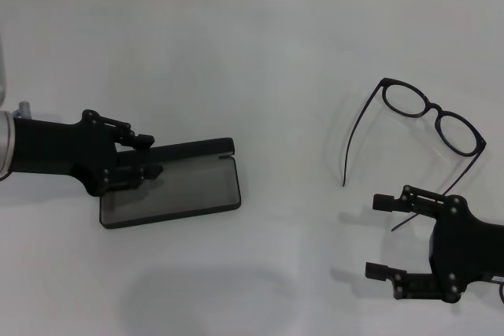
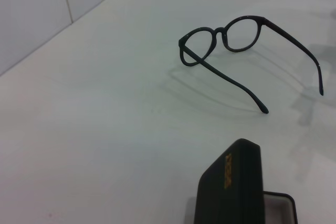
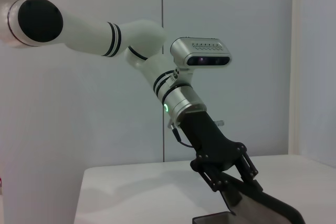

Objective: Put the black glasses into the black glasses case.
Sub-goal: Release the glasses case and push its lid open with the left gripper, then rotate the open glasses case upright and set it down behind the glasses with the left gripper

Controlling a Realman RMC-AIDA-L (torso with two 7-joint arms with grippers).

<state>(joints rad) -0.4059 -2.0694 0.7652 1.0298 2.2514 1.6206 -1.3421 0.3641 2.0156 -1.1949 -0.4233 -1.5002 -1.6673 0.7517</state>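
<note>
The black glasses [image 1: 433, 116] lie unfolded on the white table at the right; they also show in the left wrist view [image 2: 226, 40]. The black glasses case [image 1: 173, 194] lies open at the left, its grey lining facing up and its lid [image 1: 197, 148] raised. My left gripper [image 1: 150, 156] is at the lid's left end, its fingers still closing on either side of it. The left wrist view shows the lid's outside [image 2: 231, 187] with its orange lettering. The right wrist view shows the left gripper [image 3: 236, 182] on the lid [image 3: 268, 208]. My right gripper [image 1: 386, 238] is open and empty, just in front of the glasses.
The white table [image 1: 260, 53] ends at a pale wall at the back. One temple arm [image 1: 353, 135] of the glasses points towards me between case and right gripper. The other temple arm [image 1: 459, 180] runs close to the right gripper's upper finger.
</note>
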